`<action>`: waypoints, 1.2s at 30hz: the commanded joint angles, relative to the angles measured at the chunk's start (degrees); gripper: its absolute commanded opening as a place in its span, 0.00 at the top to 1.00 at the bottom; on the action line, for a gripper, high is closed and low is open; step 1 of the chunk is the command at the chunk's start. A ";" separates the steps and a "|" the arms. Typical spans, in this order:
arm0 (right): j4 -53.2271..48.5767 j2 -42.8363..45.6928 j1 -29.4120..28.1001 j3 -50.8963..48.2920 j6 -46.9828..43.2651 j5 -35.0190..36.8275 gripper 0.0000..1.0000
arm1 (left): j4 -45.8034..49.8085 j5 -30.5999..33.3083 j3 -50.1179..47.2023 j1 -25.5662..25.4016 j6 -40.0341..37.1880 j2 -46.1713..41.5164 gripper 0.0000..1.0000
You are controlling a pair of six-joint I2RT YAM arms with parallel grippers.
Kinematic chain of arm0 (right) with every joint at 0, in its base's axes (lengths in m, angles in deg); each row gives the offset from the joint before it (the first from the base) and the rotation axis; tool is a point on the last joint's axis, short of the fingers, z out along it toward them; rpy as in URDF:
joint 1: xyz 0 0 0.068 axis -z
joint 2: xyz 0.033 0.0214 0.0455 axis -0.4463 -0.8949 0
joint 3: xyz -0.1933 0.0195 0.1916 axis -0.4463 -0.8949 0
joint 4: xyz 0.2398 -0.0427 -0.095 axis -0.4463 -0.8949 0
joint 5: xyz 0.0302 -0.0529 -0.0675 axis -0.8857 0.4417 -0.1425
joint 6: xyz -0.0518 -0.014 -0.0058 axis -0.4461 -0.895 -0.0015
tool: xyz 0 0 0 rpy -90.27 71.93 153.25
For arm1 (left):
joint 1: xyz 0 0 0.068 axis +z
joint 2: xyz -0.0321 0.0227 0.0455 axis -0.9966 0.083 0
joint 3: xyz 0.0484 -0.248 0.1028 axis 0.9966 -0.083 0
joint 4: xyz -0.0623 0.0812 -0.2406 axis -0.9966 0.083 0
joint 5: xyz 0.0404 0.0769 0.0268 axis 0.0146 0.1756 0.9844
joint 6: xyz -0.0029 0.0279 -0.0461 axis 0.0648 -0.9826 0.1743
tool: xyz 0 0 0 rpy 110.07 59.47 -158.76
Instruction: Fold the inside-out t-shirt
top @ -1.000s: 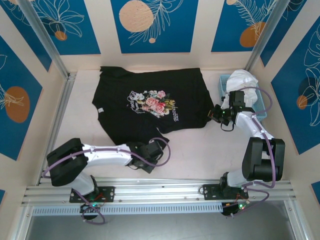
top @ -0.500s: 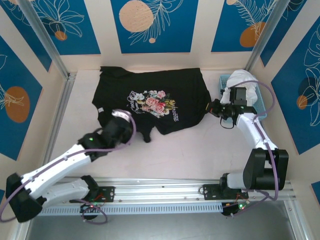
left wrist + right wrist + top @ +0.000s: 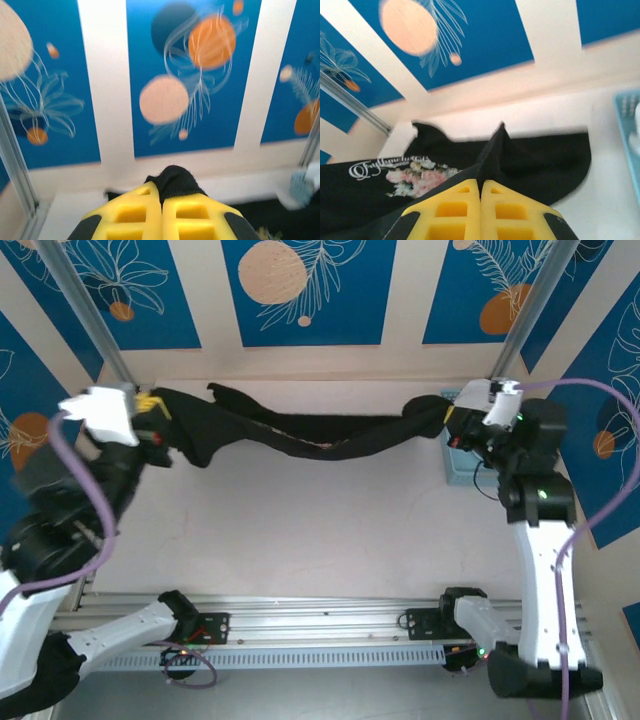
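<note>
The left gripper (image 3: 161, 200) was pinched shut on a bunch of black cloth near the far-left corner of the pale desk (image 3: 320, 530). The right gripper (image 3: 481, 192) was likewise closed tight on a fold of the same fabric at the far right. Between them hung the black short-sleeved cloth t-shirt (image 3: 320, 435) with its pink-and-cream floral print. It was drawn out like a sagging rope, its long axis running left to right across the back of the desk, apparently lifted off the surface. Each arm held one end, so neither was nearer. The cloth looked bunched and twisted, not flat. In the right wrist view the print and white lettering showed to the left of the gripper. Laying it out flat was probably the next need.
</note>
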 commanded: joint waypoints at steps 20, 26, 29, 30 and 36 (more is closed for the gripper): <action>8.58 -29.11 -0.32 18.25 -3.62 -1.05 1.00 | 4.20 -19.03 31.81 33.88 3.05 46.37 1.00; 5.30 -32.12 -1.02 24.85 -6.30 -1.94 1.00 | 4.86 -21.22 36.57 34.36 1.97 45.64 1.00; 3.73 -28.32 -1.12 24.79 -7.32 -1.65 1.00 | 4.10 -22.87 34.01 34.45 2.23 39.87 1.00; 3.15 -26.41 -1.11 24.54 -7.71 -1.46 1.00 | 3.10 -23.29 32.38 34.32 2.32 37.06 1.00; 0.52 -12.64 -1.29 23.69 -7.91 -1.15 1.00 | -1.79 -25.99 25.57 34.38 3.15 20.06 1.00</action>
